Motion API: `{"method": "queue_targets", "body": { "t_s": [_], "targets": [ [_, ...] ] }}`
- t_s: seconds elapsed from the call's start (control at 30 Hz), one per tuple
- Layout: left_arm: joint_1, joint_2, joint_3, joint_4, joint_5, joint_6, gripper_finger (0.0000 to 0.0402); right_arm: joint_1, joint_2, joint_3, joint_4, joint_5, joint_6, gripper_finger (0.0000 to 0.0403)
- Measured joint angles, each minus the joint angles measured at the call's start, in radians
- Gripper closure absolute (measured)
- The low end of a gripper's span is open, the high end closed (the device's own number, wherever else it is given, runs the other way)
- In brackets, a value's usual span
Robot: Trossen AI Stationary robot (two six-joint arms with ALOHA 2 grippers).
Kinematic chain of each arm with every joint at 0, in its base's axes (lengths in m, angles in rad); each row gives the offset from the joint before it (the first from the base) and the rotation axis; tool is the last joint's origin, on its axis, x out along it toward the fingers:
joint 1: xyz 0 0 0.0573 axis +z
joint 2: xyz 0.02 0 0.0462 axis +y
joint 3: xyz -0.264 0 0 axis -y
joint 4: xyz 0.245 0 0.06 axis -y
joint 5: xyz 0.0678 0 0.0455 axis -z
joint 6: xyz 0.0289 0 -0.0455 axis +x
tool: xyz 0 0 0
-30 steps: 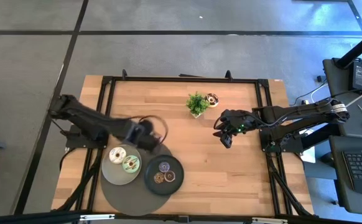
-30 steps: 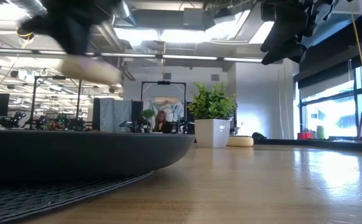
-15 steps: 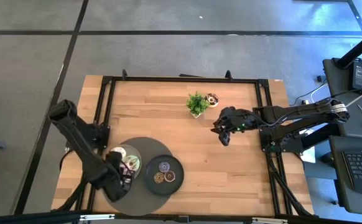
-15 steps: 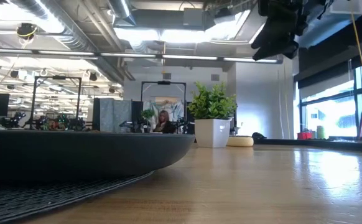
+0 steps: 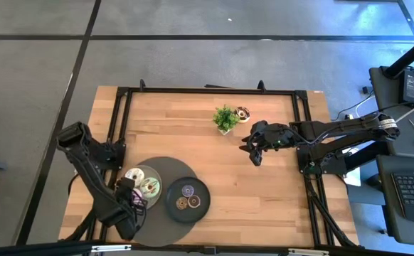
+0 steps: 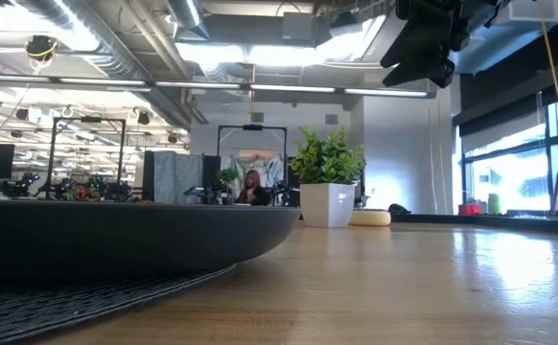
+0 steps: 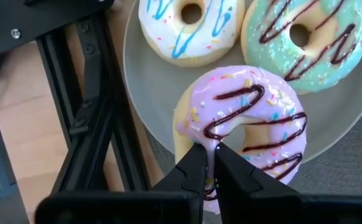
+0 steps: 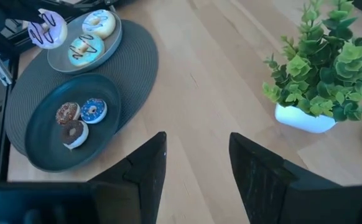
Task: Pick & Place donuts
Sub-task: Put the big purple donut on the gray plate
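Two plates sit on a round ribbed dark mat (image 8: 137, 68). Just beyond the left gripper (image 7: 209, 163), the light grey plate (image 7: 150, 87) holds a white donut (image 7: 190, 25) with blue drizzle and a mint donut (image 7: 308, 40) with dark stripes. Farther from those jaws, the dark plate (image 8: 44, 140) carries three small donuts (image 8: 78, 121): one blue, two brown. All donuts are glossy rings, most with sprinkles; both plates are smooth, matte and shallow.

Left jaws are clenched on the rim of a pink donut (image 7: 249, 124) with dark stripes, held over the grey plate's edge. Right gripper (image 8: 196, 165) hangs released, fingers wide apart, grasping nothing, above bare wooden table (image 8: 218, 93); a leafy plant (image 8: 321, 68) in a white pot stands ahead of it, with one more donut (image 5: 242, 113) beyond.
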Motion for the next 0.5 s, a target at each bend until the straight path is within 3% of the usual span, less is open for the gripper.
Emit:
{"method": "queue_targets", "body": {
  "t_s": [0.5],
  "targets": [
    [-0.003,0.111,0.0,-0.004,0.035,0.024,0.0384,0.0,0.0,0.0,0.017,-0.003,-0.002,0.0227]
  ]
}}
